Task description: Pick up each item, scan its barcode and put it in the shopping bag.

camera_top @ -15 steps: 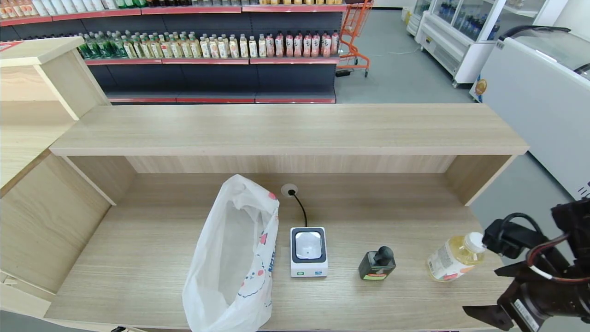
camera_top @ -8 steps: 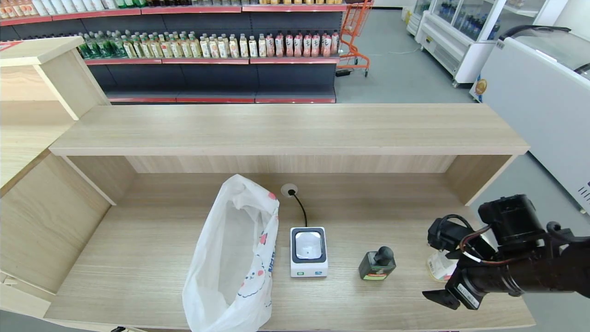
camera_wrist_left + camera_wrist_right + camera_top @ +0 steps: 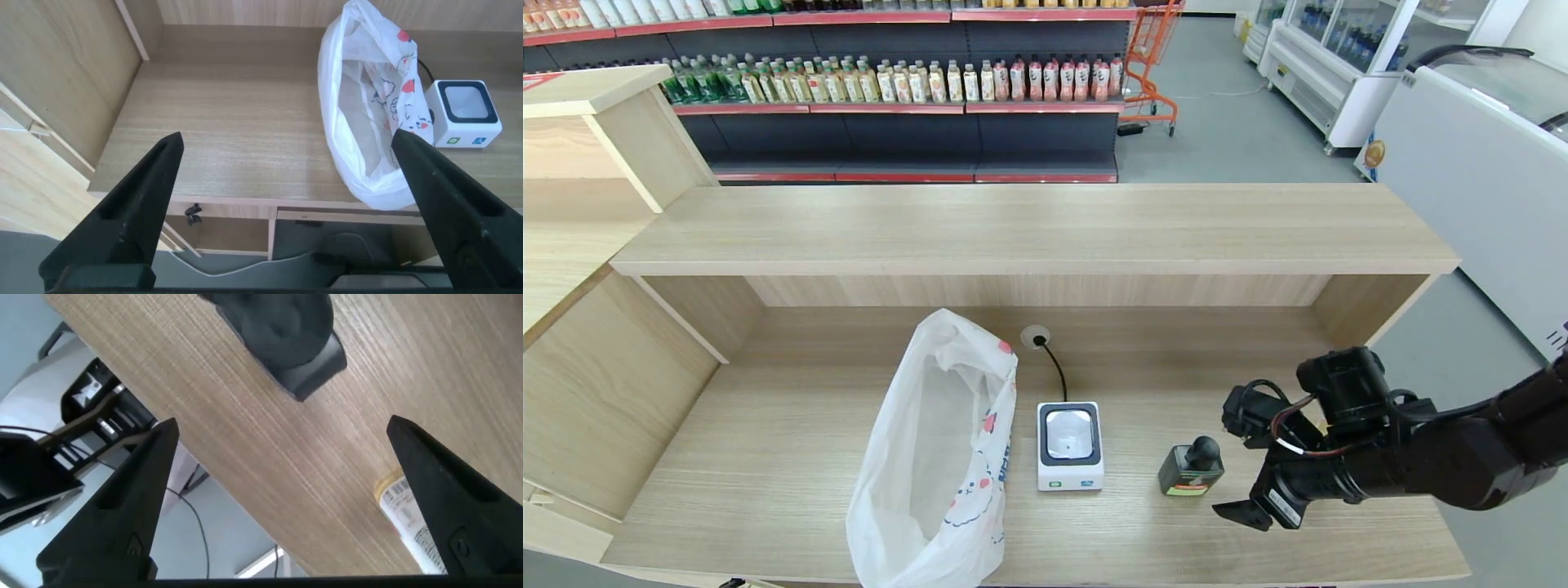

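1. Right gripper point(image 3: 282, 429), fingers spread wide, hangs above the counter point(image 3: 768, 474) just beside the dark bottle point(image 3: 1191, 469).
2. Left gripper point(image 3: 286, 143), fingers spread too, hangs well back from the bag point(image 3: 939, 457).
3. Scanner point(image 3: 1069, 445) stands between bag and dark bottle.

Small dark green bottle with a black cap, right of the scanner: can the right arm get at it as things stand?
Probably yes: the right gripper hangs open just beside the small dark green black-capped bottle, with only bare wooden counter between them.
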